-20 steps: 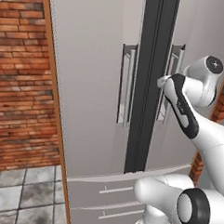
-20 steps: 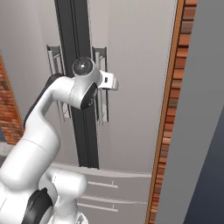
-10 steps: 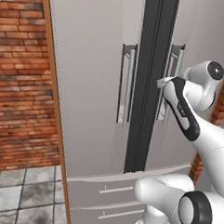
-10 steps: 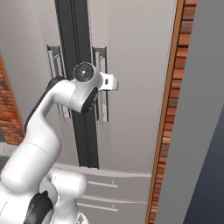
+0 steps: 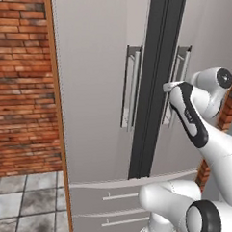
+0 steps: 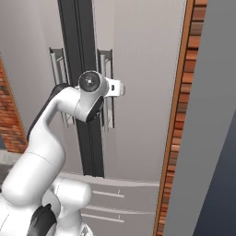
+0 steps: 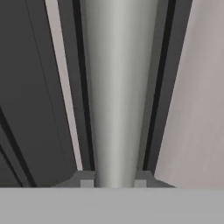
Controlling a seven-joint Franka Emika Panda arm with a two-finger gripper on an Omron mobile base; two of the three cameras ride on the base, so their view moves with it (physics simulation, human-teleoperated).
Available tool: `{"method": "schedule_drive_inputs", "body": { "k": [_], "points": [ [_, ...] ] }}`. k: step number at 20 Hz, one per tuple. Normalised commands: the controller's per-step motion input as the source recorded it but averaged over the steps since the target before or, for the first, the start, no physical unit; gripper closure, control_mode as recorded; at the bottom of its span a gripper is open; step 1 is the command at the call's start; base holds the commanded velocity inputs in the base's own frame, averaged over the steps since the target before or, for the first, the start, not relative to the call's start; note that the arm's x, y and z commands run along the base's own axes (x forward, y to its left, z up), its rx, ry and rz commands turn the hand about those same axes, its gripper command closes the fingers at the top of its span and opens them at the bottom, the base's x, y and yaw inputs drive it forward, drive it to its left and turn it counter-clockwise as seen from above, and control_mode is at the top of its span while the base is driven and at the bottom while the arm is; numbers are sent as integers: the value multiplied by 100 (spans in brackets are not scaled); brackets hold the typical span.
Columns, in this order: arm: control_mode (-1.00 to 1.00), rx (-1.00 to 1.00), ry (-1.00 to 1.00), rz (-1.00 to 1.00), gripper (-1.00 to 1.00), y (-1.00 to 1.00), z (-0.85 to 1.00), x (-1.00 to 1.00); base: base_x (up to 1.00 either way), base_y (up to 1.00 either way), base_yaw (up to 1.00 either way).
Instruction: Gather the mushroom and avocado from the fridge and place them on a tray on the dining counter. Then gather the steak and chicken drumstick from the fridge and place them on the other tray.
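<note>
The tall grey fridge (image 5: 97, 88) stands with both doors closed. My gripper (image 5: 167, 86) is at the right door's vertical steel handle (image 5: 182, 68), about mid-height. In the hand view the handle (image 7: 116, 87) runs straight up between my two fingertips (image 7: 85, 180), which press against its sides, so the gripper (image 7: 114, 180) is shut on it. From the right base view the hand (image 6: 115, 87) sits against that same handle (image 6: 109, 113). The mushroom, avocado, steak and chicken drumstick are hidden behind the closed doors. Both trays and the dining counter are out of view.
A brick wall (image 5: 18, 84) and a wooden trim strip (image 5: 55, 110) flank the fridge on the left. A brick pillar (image 6: 179, 115) and a grey wall (image 6: 212, 138) stand close on the right. Drawers (image 5: 108, 204) sit below the doors, above a tiled floor (image 5: 17, 204).
The gripper's jaws have closed onto the right door handle. The arm has stayed almost still at the handle, and the doors have not moved.
</note>
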Motion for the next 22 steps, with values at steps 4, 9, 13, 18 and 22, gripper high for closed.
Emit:
{"method": "schedule_drive_inputs", "body": {
  "k": [4, 9, 13, 18, 22],
  "points": [
    [-100, 0, 0, -10, 100, -11, -5, -41, 0, 0, 0],
    [-100, 0, -1, -17, 100, -23, 0, -81, 0, 0, 0],
    [-100, 0, -5, -21, 100, -31, 0, -95, 0, 0, 0],
    [-100, 0, -1, -21, 100, -35, 14, -79, 0, 0, 0],
    [-100, 1, 0, -16, 100, -51, 15, -60, 0, 0, 0]
  ]
}}
